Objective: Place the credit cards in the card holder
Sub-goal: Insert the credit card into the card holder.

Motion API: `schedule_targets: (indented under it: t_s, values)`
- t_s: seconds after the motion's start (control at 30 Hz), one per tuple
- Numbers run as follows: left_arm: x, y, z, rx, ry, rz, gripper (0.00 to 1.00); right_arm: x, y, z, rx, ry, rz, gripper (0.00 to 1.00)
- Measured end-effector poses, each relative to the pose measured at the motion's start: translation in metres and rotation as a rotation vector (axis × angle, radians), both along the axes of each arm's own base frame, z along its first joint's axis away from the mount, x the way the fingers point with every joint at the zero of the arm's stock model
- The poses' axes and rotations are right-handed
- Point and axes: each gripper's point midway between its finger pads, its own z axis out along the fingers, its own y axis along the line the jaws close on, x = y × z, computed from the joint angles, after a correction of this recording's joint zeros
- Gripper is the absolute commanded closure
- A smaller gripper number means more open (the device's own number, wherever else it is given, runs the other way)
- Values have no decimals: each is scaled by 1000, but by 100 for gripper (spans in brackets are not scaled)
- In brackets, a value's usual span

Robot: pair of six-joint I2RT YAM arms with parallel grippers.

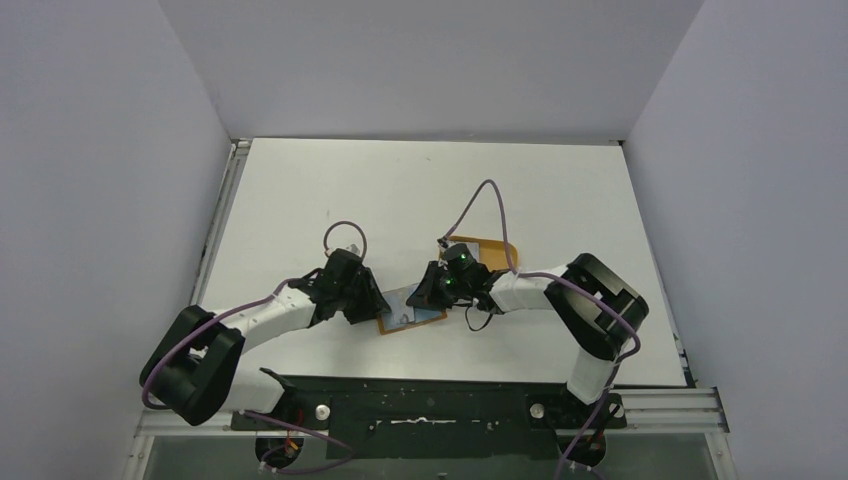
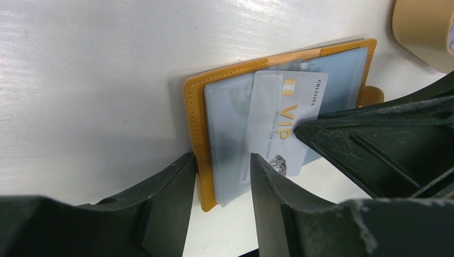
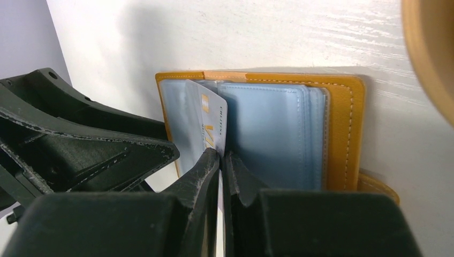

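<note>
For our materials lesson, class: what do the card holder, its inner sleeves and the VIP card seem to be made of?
The card holder looks like tan-orange leather or imitation: matte, stitched edges. Its inner sleeves seem thin clear bluish plastic, glossy and see-through. The VIP card is probably stiff silvery-white plastic with shiny gold lettering.
</note>
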Motion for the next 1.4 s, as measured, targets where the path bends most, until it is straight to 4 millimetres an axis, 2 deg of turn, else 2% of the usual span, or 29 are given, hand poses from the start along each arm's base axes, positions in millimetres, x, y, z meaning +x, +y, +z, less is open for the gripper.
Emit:
schedule_targets:
  t_s: [0.33, 0.7, 1.0, 1.4]
  values:
    - [0, 3, -3, 7, 18, 18, 73, -4, -3, 4, -20, -29, 47, 100]
    - [2, 4, -8, 14, 50, 32, 100, -8, -5, 6, -24, -40, 84, 100]
    - [5, 0, -9, 4, 56, 37, 100, -10, -7, 14, -16, -53, 99, 100]
    - [8, -5, -8, -13, 51, 29, 100, -17, -20, 13, -12, -22, 112, 100]
